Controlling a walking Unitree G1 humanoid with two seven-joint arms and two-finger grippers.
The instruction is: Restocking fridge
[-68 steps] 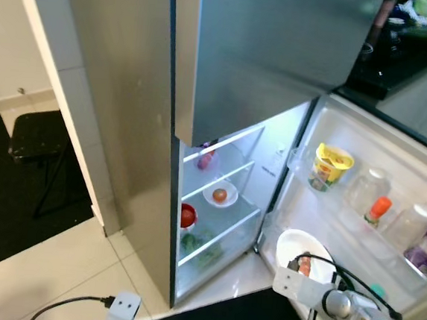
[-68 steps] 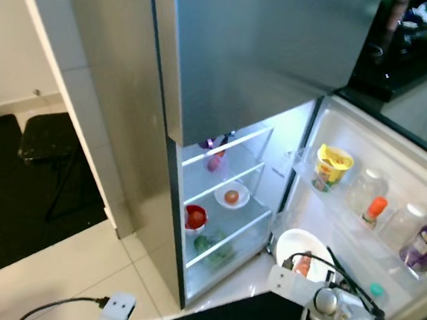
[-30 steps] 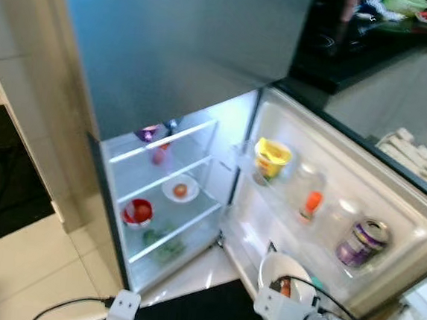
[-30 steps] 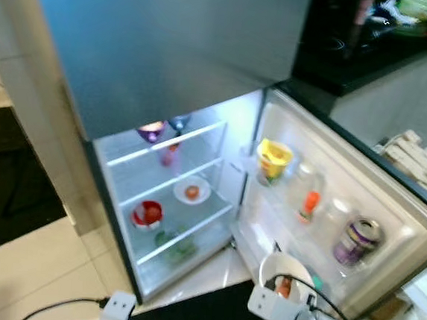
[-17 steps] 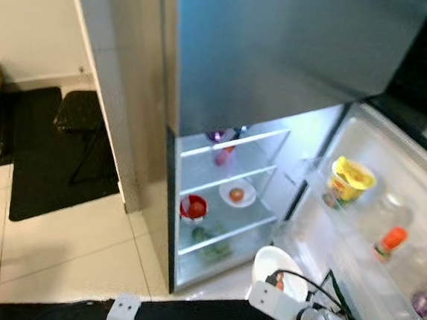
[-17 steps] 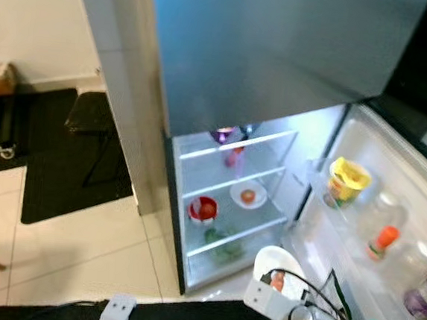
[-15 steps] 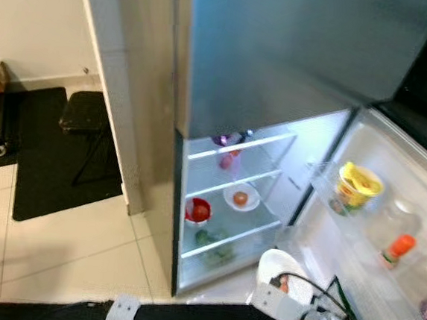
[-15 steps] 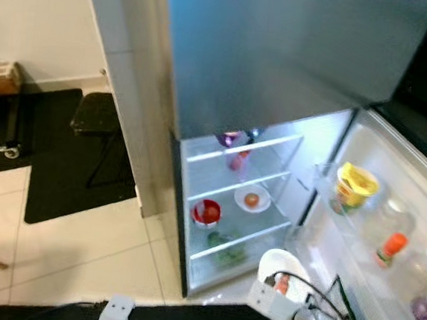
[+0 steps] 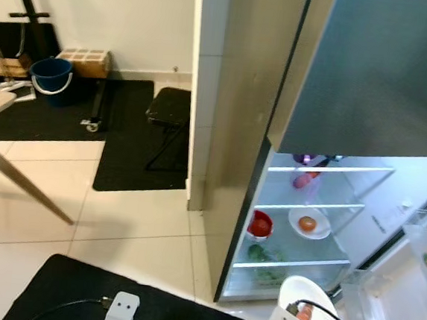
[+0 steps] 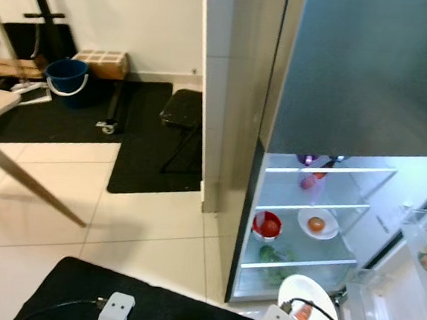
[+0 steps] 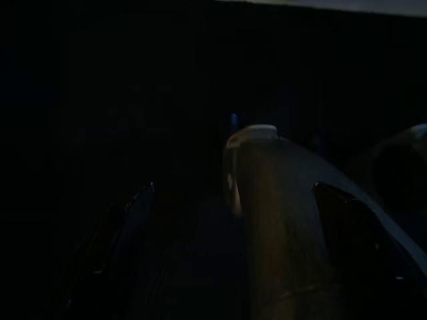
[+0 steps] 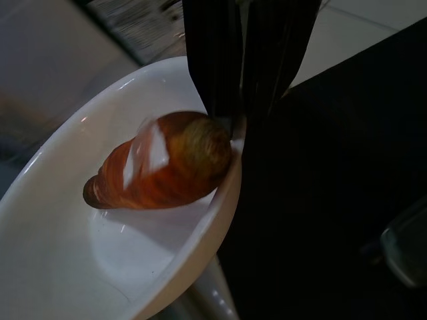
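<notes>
Tiled floor (image 9: 118,226), black mat (image 9: 129,141), stool (image 9: 169,111), blue bucket (image 9: 51,75) beside open fridge (image 9: 305,228); right gripper (image 12: 241,113) clamped on white bowl (image 12: 87,253) rim, carrot (image 12: 160,170) inside; left gripper's state unclear, too dark.

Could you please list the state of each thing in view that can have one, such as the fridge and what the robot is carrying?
Fridge door: open, interior lit.
Freezer door: shut.
White bowl: held at its rim by the right gripper, fingers shut on it.
Carrot: lying in the white bowl.
Red bowl: on a fridge shelf, holding something red.
Left gripper: too dark to judge.
</notes>
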